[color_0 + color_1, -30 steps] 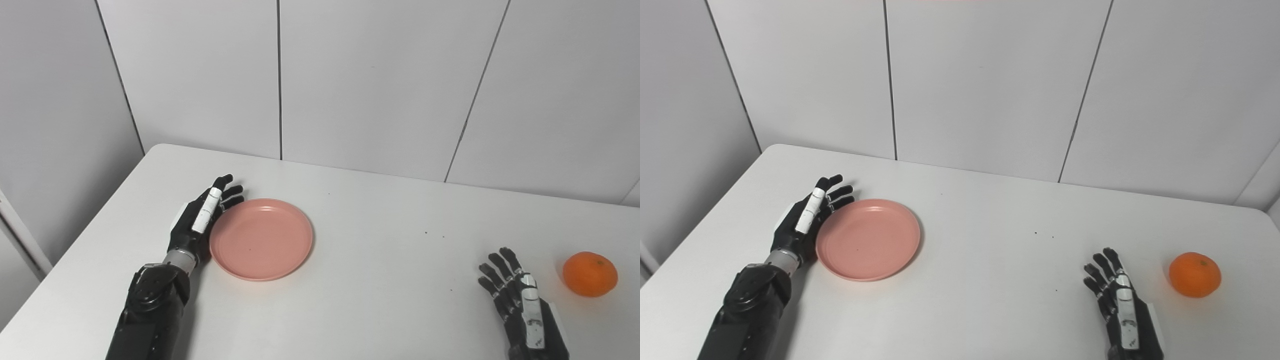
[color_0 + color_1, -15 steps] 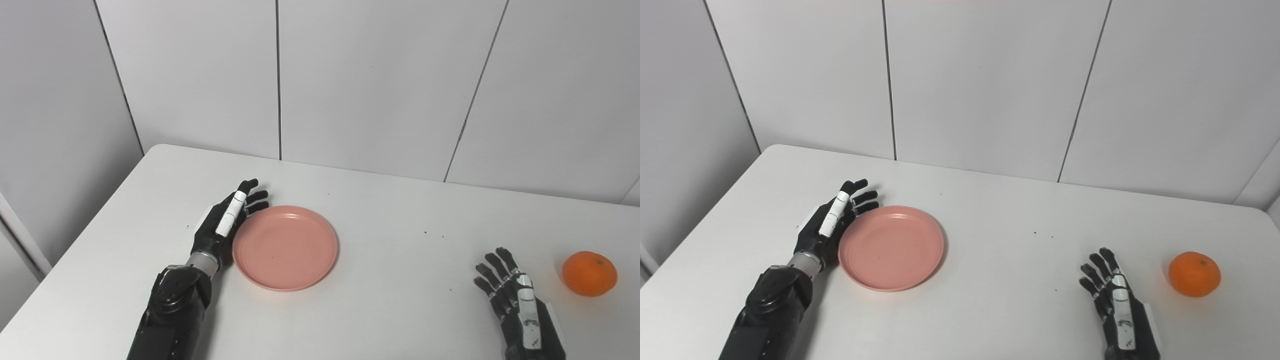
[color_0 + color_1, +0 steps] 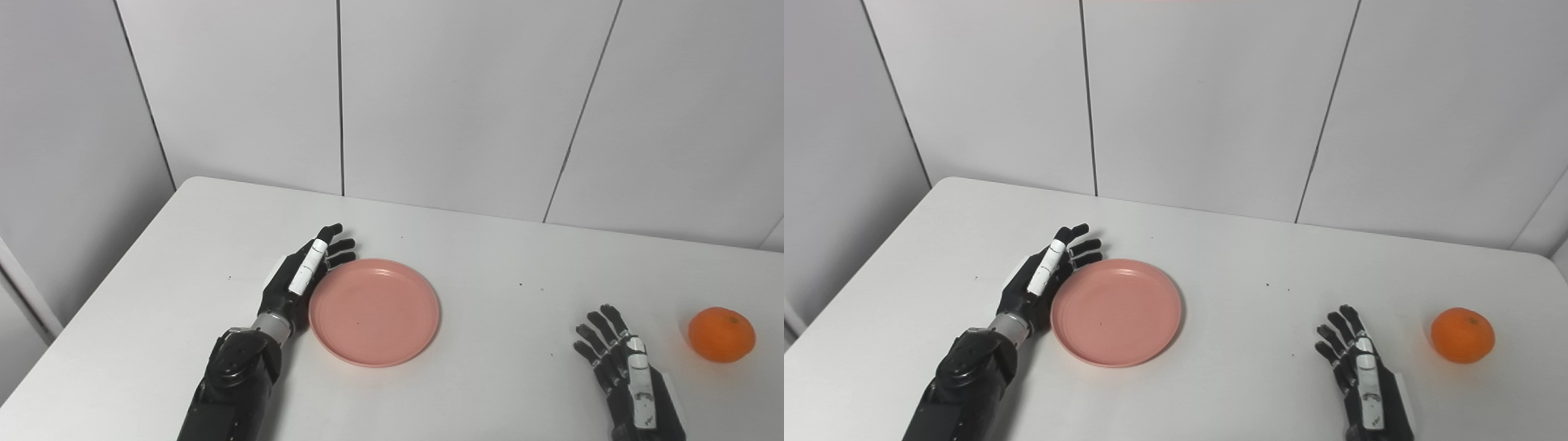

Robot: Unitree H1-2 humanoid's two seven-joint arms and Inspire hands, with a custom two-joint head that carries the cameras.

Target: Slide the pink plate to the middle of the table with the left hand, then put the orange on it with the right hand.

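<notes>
A round pink plate (image 3: 374,311) lies flat on the white table (image 3: 478,263), left of its middle. My left hand (image 3: 301,277) is open, fingers straight and together, its edge pressed against the plate's left rim. An orange (image 3: 721,334) sits on the table at the far right. My right hand (image 3: 621,367) is open with fingers spread, resting low near the front edge, a hand's width left of the orange and apart from it. The same scene shows in the right eye view: plate (image 3: 1115,312), left hand (image 3: 1044,275), orange (image 3: 1462,334), right hand (image 3: 1356,367).
Grey panelled walls (image 3: 453,98) rise behind the table's far edge. A few small dark specks (image 3: 530,287) dot the tabletop right of the plate. The table's left edge runs diagonally down to the bottom left.
My left hand has moved right and pushed the pink plate with it toward the table's middle. My right hand has shifted slightly left and lower. The orange has not moved.
</notes>
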